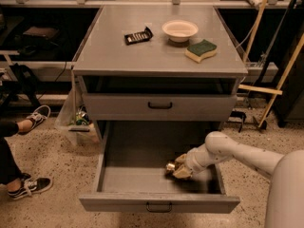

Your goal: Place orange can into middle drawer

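The middle drawer [159,203] is pulled wide open at the bottom of the grey cabinet, its low face panel and black handle toward me. My gripper [178,169] reaches in from the right, down inside the drawer box near its right front part. It is shut on the orange can [170,166], a small shiny gold can that shows at the left of the fingers, at or just above the drawer floor. I cannot tell if the can touches the floor.
Above it is a closed grey drawer with a taller face [159,106]. On the cabinet top are a white bowl [180,30], a green-and-yellow sponge [201,50] and a black object [138,35]. A person's shoes [29,186] are at the left, wooden poles [280,75] at the right.
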Controlling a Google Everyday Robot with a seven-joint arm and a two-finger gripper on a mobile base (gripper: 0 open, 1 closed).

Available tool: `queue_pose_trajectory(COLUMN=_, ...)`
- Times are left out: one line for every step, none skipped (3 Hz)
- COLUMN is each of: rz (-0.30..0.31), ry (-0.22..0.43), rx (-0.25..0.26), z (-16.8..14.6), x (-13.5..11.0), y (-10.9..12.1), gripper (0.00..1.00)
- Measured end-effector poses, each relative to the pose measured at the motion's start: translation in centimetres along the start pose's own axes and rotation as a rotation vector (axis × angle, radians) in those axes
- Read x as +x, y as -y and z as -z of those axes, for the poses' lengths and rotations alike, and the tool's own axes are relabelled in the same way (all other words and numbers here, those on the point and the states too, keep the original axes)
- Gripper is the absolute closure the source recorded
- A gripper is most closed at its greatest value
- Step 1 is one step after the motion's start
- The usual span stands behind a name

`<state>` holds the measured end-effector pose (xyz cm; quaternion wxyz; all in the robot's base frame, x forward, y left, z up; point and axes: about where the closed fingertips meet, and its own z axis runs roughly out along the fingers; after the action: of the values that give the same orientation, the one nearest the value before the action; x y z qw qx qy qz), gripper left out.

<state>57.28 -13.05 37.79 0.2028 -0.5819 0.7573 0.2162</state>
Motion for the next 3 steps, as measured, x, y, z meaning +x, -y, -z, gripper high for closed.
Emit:
queue_pose_trajectory(rz=-0.001, ry=0.0, rx=-0.003, z=-0.16, x=0.07, y=-0.08, gripper=0.81)
queue_pose_trajectory(rz=-0.001, ry=0.0, rx=-0.003, z=-0.17, x=0.07, y=-0.08, gripper=0.58)
queue_pose_trajectory(rz=-0.001, ry=0.0, rx=-0.003, z=-0.17, x=0.07, y=-0.09, gripper=0.35)
